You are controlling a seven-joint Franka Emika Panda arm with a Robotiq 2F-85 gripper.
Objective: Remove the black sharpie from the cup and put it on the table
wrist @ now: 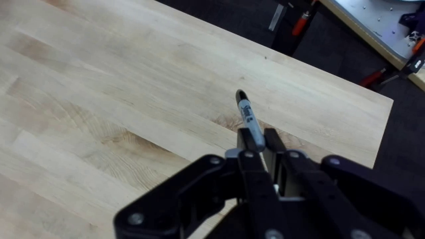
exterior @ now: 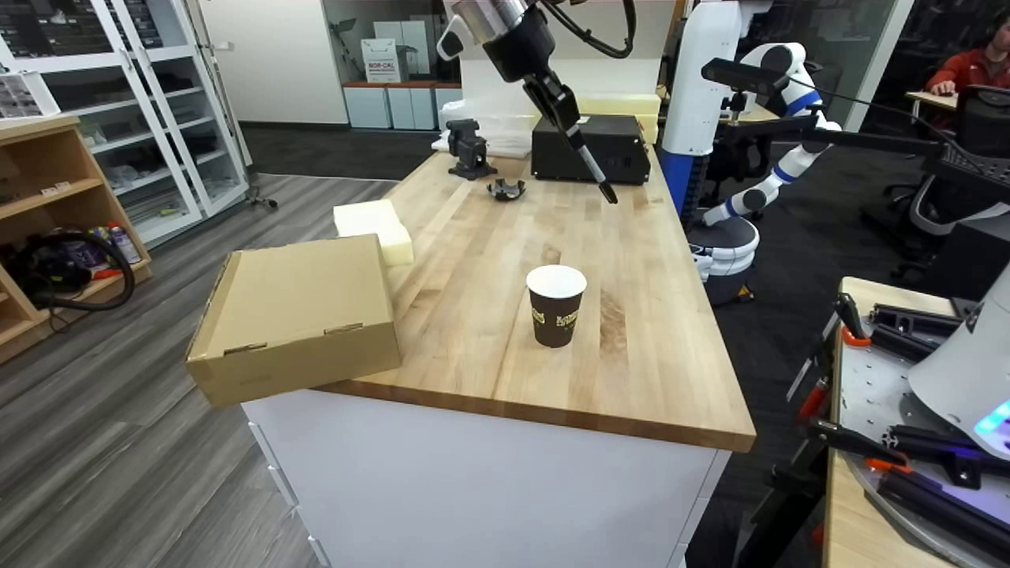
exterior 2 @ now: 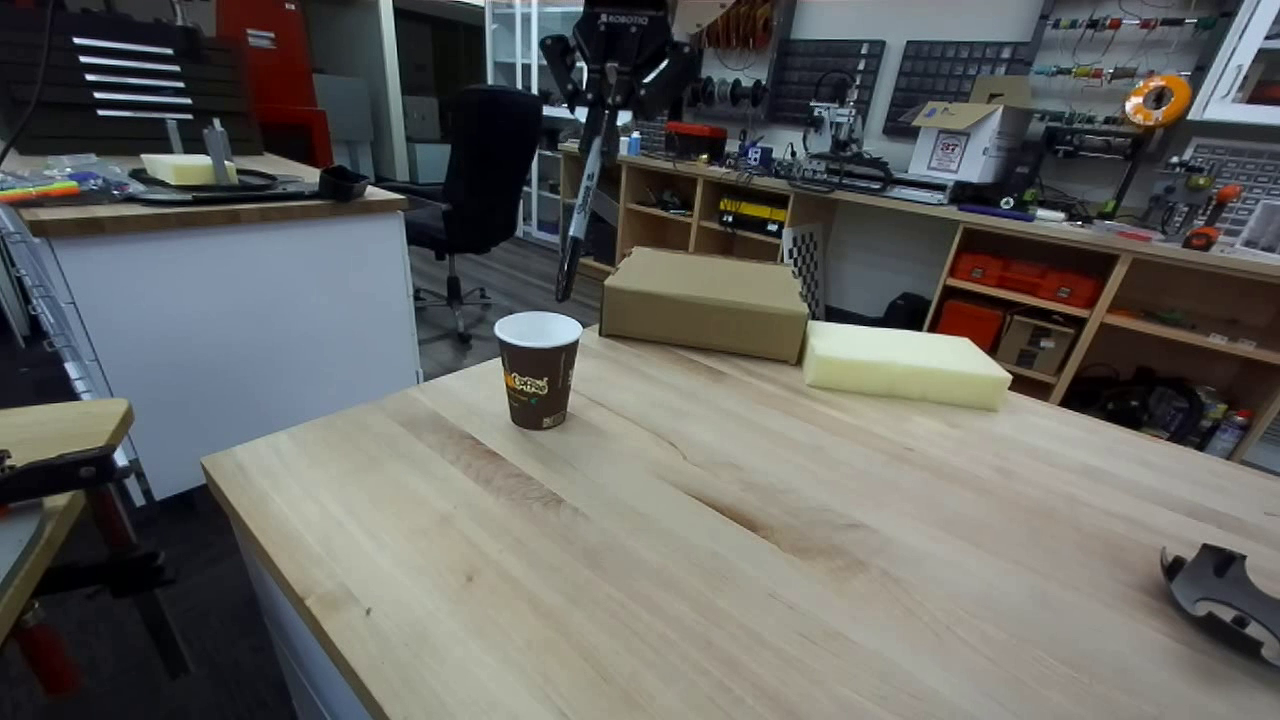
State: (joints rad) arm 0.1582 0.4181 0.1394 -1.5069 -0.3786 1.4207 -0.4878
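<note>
Marker (wrist: 250, 118), slim grey-and-black plastic cylinder, aloft, clear of brown-and-white paper cup (exterior 2: 537, 375); end clamped in black jointed pincer (wrist: 259, 141), pointing 11 o'clock, wrist view. Probably light, stiff, slick; grasp mid-barrel.

Cardboard box (exterior: 300, 296); foam block (exterior 2: 905, 364)

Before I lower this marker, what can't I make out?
Bottom inside the cup: hidden by its near wall in both exterior views; wrist view misses it.
Small print on the marker: too small in the wrist view.
The marker's gripped part: covered by the fingers in an exterior view.
The arm: cut off by the top edge in an exterior view.
</note>
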